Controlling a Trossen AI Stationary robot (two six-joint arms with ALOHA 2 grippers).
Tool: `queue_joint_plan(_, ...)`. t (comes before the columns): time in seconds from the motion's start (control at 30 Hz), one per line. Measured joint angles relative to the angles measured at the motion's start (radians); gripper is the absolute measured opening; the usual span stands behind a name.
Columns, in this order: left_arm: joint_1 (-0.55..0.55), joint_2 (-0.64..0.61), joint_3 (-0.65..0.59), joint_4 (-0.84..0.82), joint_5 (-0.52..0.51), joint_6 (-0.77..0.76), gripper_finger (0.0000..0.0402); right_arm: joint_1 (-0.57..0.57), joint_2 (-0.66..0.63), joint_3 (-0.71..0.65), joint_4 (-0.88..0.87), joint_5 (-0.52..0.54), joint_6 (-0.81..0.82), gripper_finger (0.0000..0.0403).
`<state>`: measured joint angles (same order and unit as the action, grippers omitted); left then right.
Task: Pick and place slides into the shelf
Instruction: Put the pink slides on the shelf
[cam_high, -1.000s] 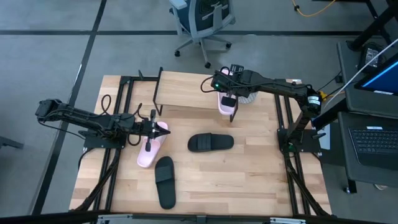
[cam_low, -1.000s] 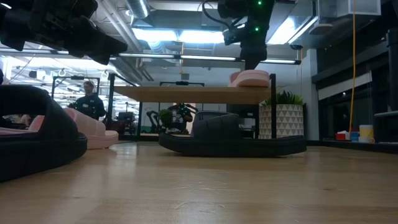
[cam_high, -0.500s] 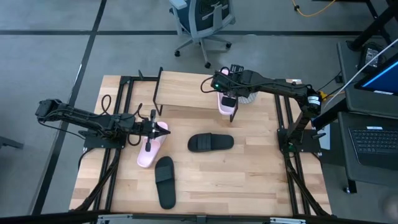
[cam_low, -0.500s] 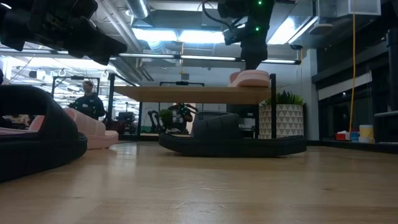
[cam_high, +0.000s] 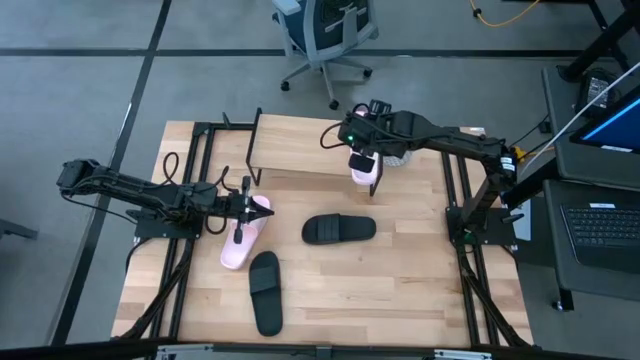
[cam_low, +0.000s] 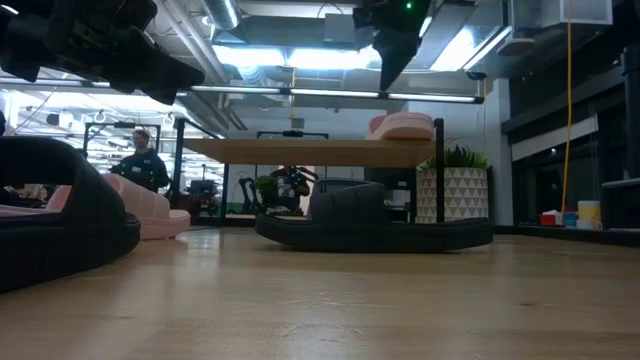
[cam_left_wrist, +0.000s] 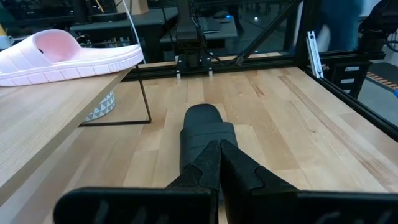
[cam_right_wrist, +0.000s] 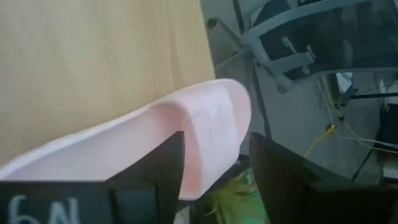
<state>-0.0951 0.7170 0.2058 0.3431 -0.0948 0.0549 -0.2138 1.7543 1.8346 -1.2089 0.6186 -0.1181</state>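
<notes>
The shelf (cam_high: 300, 145) sits at the back of the table (cam_high: 400, 290) with one pink slide (cam_high: 362, 170) on its right end, and the right gripper (cam_high: 368, 150) hangs just above it, fingers spread and not touching. The second pink slide (cam_high: 240, 245) and both black slides (cam_high: 338, 229) (cam_high: 265, 290) lie on the table – the left gripper (cam_high: 243, 207) is over that pink one, clenched on nothing.

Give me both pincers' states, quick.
Left pincer: closed, holding nothing visible.
Right pincer: open above the pink slide on the shelf.
</notes>
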Motion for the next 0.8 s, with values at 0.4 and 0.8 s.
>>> queue_joint_plan(0.4, 0.000, 0.000, 0.000, -0.014, 0.000, 0.006, 0.0000, 0.145, 0.000, -0.034, -0.098, -0.004, 0.241, 0.0008)
queue_joint_plan(0.8, -0.008, 0.001, 0.000, -0.013, 0.001, 0.000, 0.0000, 0.368, -0.047, -0.317, 0.127, 0.013, 0.378, 0.0005)
